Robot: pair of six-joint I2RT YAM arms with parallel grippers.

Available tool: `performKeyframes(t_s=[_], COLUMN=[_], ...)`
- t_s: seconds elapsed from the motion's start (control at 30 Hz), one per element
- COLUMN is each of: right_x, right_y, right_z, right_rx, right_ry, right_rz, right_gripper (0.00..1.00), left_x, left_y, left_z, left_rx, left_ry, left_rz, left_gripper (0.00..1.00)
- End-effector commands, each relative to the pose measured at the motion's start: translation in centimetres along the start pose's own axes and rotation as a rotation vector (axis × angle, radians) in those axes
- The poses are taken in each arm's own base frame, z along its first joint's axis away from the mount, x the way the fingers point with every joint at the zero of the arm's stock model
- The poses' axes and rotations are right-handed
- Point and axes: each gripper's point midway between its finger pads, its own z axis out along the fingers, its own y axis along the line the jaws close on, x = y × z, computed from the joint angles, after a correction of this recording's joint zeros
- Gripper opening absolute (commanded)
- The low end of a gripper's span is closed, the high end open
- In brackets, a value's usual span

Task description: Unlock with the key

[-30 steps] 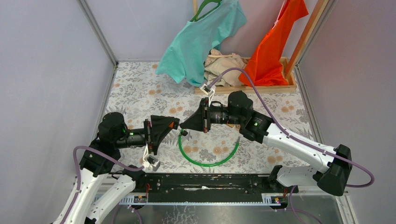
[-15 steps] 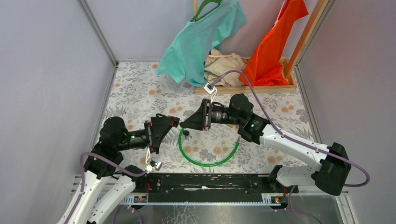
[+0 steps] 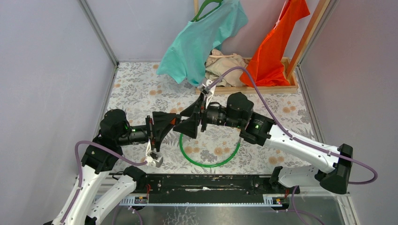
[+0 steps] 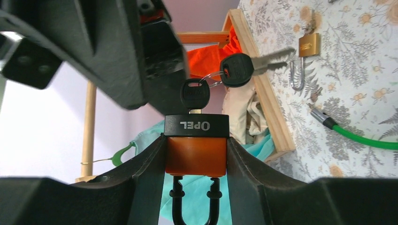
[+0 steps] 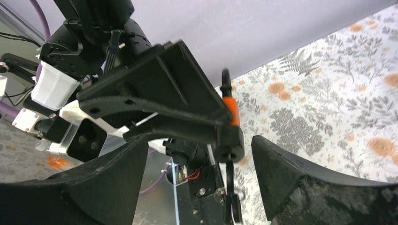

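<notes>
On your floral table (image 3: 141,89) lies a green cable loop (image 3: 206,161). Above it, your left gripper (image 3: 174,122) is clamped on the sides of the orange padlock (image 4: 196,159), shackle toward the wrist. Your right gripper (image 5: 197,145) stands with its jaws wide apart either side of the padlock's key end, gripping nothing. The black-headed key (image 4: 194,96) sits in the keyhole, and a second key (image 4: 237,70) dangles from its ring.
</notes>
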Motion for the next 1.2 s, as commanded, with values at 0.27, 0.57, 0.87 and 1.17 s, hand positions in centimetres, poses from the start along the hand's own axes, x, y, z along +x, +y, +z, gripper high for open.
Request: performKeyframes(t_s=[0.27,0.57,0.87,1.17], right_x=[-1.6,-2.1,-0.1,0.7], right_y=[0.1,-0.1,-0.8,-0.1], right_z=[2.4,2.1,-1.5,-2.4], right_rx=[0.007,0.036,0.062,0.032], right_ry=[-0.018,-0.037,0.029,0.061], right_rz=[-0.081,-0.051,-0.059,-0.01], right_gripper=[0.68,0.0,0.0,0.0], left_x=[-0.7,-0.6,2.3,3.8], left_y=[1.9,1.7,-0.7,-2.4], left_z=[-0.6,-0.7,-0.7,0.5], left_rx=[-0.037,-0.035,0.111,0.177], left_ry=[-0.004,0.003,0.146,0.161], left_rz=[0.003,-0.035,-0.469,-0.544], left_gripper=[0.0,0.27,0.66,0.45])
